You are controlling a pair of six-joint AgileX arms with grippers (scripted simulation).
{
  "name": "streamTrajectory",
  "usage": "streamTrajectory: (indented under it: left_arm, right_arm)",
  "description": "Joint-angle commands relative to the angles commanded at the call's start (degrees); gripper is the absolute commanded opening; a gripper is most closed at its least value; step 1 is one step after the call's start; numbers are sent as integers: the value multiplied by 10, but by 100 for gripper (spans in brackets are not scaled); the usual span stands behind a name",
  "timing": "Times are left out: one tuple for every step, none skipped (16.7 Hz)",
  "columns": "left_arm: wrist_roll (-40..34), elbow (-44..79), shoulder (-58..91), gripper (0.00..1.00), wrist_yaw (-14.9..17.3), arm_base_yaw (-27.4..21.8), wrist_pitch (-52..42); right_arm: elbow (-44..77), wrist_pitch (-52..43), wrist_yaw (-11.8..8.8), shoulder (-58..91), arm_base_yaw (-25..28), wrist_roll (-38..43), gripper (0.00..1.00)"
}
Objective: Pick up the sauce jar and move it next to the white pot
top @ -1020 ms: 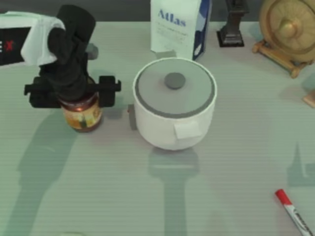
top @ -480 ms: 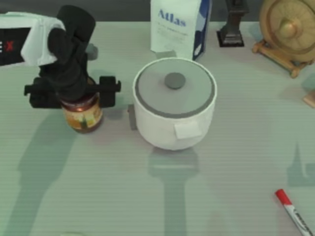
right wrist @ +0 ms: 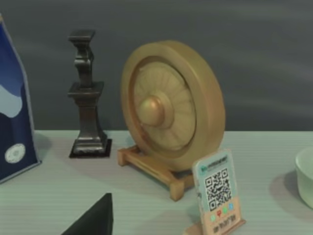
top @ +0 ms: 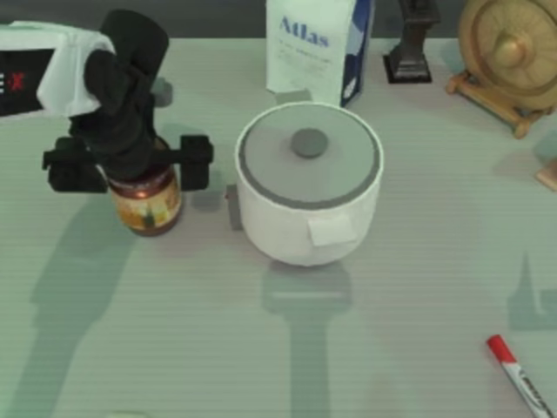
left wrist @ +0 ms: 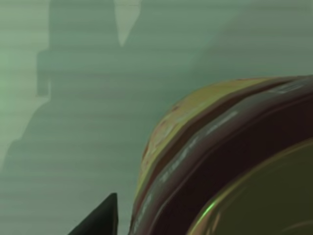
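The sauce jar (top: 148, 205), dark red-brown with a yellow-orange label, stands upright on the table just left of the white pot (top: 287, 231), a narrow gap between them. The pot has a grey lid with a dark knob (top: 309, 142). My left gripper (top: 130, 165) hovers right over the jar, open, its two fingers spread wider than the jar and apart from it. In the left wrist view the jar (left wrist: 230, 161) fills the near corner beside one dark fingertip (left wrist: 102, 220). My right arm is out of the top view; its wrist view shows one fingertip (right wrist: 98, 218).
The white-blue Atlas carton (top: 313, 48) stands behind the pot. A dark statuette (top: 411, 43) and a wooden wheel on a stand (top: 509, 52) are at the back right, with a QR-code card (right wrist: 217, 191) nearby. A red marker (top: 518, 374) lies at the front right.
The left gripper's fingers look slightly larger and farther from the jar. The jar and pot have not moved.
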Motion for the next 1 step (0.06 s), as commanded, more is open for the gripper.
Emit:
streamTrajectory:
  left_arm:
    - [0, 0, 0, 100, 0, 0, 0]
  right_arm:
    - [0, 0, 0, 0, 0, 0, 100]
